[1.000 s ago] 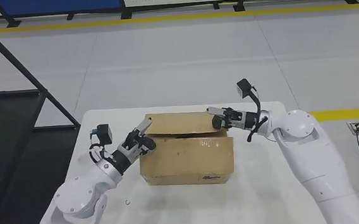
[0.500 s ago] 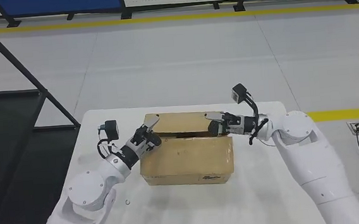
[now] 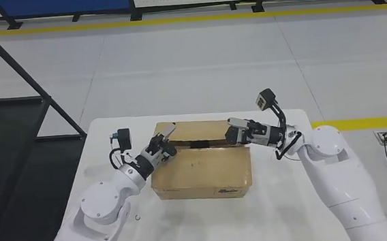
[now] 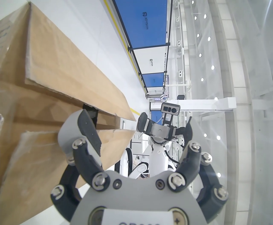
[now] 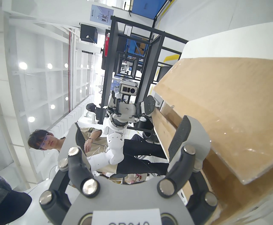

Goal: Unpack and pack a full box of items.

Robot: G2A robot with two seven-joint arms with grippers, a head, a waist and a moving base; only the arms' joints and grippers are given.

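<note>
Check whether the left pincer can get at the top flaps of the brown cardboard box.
Probably yes: the open left pincer sits at the end of the brown cardboard box, one finger beside the flap gap, nothing between.

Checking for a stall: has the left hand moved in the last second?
Yes. In the top view the left hand has crept away from the robot and inward, farther over the left end of the box.

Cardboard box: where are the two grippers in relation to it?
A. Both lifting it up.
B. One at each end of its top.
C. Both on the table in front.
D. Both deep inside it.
B: the top view shows the left gripper at one end of the top of the cardboard box and the right gripper at the opposite end, both open.
</note>
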